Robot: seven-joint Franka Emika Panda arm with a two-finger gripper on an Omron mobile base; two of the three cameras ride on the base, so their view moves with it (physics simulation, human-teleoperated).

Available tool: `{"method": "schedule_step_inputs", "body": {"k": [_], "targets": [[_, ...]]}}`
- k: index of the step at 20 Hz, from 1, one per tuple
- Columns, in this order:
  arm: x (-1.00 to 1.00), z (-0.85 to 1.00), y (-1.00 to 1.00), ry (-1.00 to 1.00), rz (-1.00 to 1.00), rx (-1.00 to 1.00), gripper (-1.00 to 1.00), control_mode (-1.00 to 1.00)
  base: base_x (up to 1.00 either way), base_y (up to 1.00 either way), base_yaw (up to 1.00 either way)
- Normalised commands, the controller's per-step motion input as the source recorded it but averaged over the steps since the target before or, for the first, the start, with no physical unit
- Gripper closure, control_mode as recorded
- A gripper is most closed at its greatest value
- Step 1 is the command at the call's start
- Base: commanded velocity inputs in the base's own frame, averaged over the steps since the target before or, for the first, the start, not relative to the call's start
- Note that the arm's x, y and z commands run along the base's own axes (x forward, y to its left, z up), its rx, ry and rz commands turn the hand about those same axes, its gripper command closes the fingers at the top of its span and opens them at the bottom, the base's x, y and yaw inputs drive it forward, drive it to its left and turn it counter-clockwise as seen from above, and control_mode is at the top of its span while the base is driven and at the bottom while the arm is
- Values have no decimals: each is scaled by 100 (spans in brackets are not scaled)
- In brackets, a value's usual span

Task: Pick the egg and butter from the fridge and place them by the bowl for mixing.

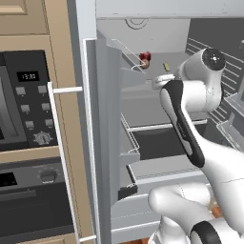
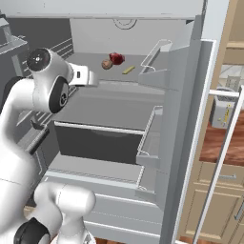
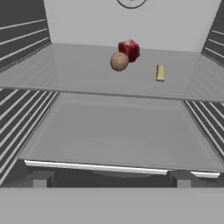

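While the gripper (image 3: 109, 181) hangs wide open and empty at the open fridge (image 1: 107, 124), nothing is fetched yet: egg (image 3: 119, 61) and butter (image 3: 160, 73) lie ahead of it on the upper shelf (image 3: 83, 74), both trips remaining.

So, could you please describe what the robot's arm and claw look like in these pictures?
The arm has glossy white rounded links, a long black panel along one link and dark round joint caps with pale centres. The claw shows two small grey fingertips. No cables are visible.
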Motion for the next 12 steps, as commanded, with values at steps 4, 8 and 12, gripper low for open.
{"method": "schedule_step_inputs", "body": {"k": [4, 8, 12], "targets": [[12, 41, 0, -4, -4, 0, -100, -100, 0, 0, 0], [21, 17, 3, -5, -7, 1, -100, -100, 0, 0, 0], [27, 0, 7, 0, -7, 6, -100, -100, 0, 0, 0]]}}
